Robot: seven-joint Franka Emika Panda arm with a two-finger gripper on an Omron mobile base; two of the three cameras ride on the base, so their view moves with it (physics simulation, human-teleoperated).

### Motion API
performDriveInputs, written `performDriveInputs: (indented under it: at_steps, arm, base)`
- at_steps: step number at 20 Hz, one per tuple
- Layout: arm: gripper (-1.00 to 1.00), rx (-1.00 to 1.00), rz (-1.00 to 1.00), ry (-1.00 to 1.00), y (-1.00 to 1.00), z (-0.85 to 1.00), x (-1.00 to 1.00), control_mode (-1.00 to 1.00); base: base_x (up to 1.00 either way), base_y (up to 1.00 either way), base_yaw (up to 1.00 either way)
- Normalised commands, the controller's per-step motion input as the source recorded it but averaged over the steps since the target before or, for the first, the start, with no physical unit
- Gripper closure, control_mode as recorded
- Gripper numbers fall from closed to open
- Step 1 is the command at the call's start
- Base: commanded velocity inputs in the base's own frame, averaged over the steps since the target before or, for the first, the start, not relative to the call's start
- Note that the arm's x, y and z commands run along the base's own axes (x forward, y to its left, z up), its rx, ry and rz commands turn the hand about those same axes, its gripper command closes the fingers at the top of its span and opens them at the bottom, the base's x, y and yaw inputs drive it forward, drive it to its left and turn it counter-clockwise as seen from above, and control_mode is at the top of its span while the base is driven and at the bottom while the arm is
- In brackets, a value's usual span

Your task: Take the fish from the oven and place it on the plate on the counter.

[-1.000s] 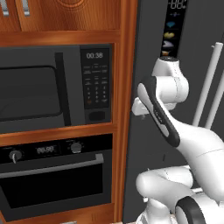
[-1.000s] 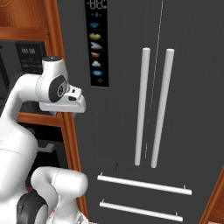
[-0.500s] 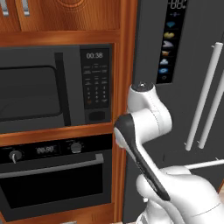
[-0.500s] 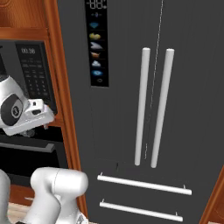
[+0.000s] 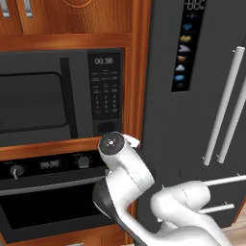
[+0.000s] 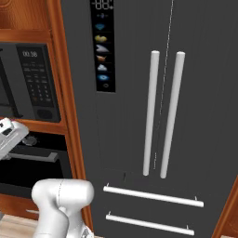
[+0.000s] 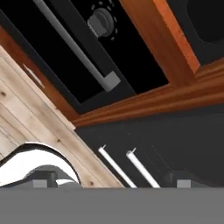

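The black oven point(image 5: 43, 206) sits under the microwave with its door shut, so the fish is hidden. Its two round knobs point(image 5: 84, 162), small display point(image 5: 49, 165) and silver bar handle point(image 7: 74, 43) are in sight. My gripper point(image 7: 112, 183) hangs in front of the oven's right end, tilted, looking at the handle end and the right knob point(image 7: 101, 19). Its fingertips point(image 7: 40, 182) stand wide apart with nothing between them. The plate and the counter are out of view.
A black microwave point(image 5: 53, 103) with a keypad sits above the oven in a wooden surround point(image 5: 139, 72). To the right stands a dark fridge point(image 6: 153, 116) with two vertical bar handles and two drawer handles point(image 6: 153, 196). Wood floor point(image 7: 39, 113) lies below.
The arm has swung left and down from the fridge front to the oven's right end. The hand now faces the oven handle.
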Motion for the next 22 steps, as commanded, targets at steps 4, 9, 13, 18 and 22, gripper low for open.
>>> performDriveInputs:
  at_steps: [4, 9, 13, 18, 22]
  arm:
    - [-1.00, -0.12, 0.22, -0.20, 0.79, -0.81, 0.24, -1.00]
    - [-1.00, -0.19, 0.08, -0.14, 0.54, -0.59, 0.42, -1.00]
    - [-1.00, -0.15, 0.07, -0.25, 0.43, -0.53, 0.53, -1.00]
    - [-1.00, -0.21, 0.00, -0.10, 0.30, -0.42, 0.39, -1.00]
    - [-1.00, -0.14, 0.00, -0.06, 0.38, -0.52, 0.56, -1.00]
  base:
    - [0.00, 0.00, 0.00]
    - [0.00, 0.00, 0.00]
    - [0.00, 0.00, 0.00]
    - [0.00, 0.00, 0.00]
    - [0.00, 0.00, 0.00]
